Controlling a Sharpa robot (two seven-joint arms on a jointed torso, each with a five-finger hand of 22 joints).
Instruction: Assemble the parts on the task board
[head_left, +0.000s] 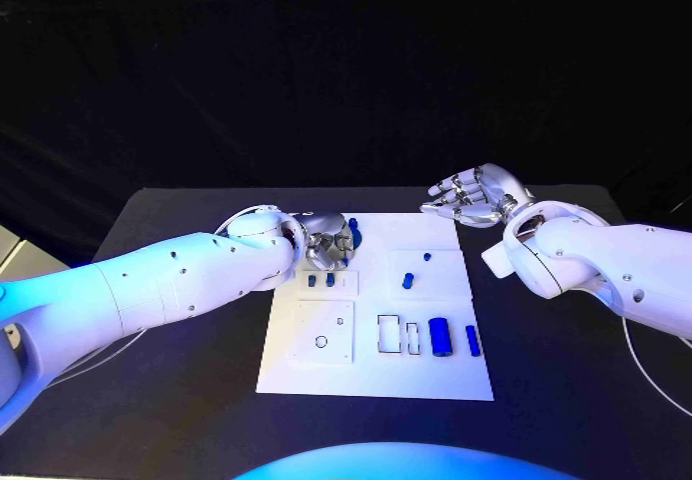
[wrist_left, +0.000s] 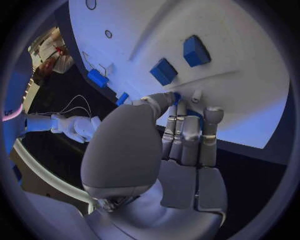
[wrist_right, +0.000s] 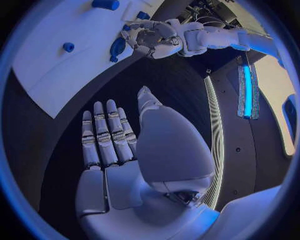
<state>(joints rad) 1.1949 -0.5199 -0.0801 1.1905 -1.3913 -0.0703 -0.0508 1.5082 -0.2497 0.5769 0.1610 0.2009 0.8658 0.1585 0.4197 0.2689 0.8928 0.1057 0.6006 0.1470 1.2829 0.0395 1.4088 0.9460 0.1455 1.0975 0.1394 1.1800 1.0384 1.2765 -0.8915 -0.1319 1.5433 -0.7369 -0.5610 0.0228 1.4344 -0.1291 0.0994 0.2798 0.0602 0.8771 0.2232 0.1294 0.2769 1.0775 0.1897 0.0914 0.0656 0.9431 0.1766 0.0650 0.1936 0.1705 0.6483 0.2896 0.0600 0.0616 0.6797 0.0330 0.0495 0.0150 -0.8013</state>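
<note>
The white task board (head_left: 375, 365) lies mid-table. My left hand (head_left: 329, 243) rests on its far left corner, thumb and fingertips closed against an upright blue part (head_left: 355, 235). In the left wrist view that blue part (wrist_left: 177, 95) shows between the thumb tip and the fingers (wrist_left: 187, 130). From the right wrist, the left hand (wrist_right: 150, 37) sits beside the same part (wrist_right: 117, 47). My right hand (head_left: 473, 195) hovers over the black table beyond the board's far right corner, holding nothing, its fingers (wrist_right: 103, 135) straight and slightly apart.
Two small blue parts (head_left: 322, 281) stand just in front of the left hand, two more (head_left: 408, 279) mid-board. A blue cylinder (head_left: 440, 338) and a blue bar (head_left: 472, 340) lie near the board's right edge beside empty outlines (head_left: 389, 335). Blue blocks (wrist_left: 195, 50) show ahead of the left fingers.
</note>
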